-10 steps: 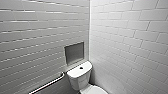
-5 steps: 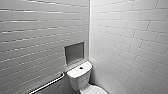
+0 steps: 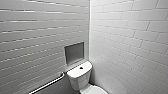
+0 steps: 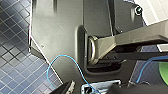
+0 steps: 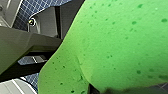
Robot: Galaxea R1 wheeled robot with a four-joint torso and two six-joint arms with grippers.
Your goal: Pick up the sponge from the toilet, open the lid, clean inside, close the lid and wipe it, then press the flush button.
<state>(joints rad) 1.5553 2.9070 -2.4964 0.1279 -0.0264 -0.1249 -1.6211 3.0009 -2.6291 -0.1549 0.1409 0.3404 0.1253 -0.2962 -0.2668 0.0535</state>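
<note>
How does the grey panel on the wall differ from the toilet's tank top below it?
The panel is grey, stands upright and sits recessed in the wall. The tank top is white, lies flat and carries the dark flush button. Both look roughly rectangular.

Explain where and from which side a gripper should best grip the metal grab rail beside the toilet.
Probably on the grab rail, along its straight run, clear of its bent end by the toilet. Come from the room side, square to the tiled wall, jaws closing above and below: it is a thin bar set close along that wall.
</note>
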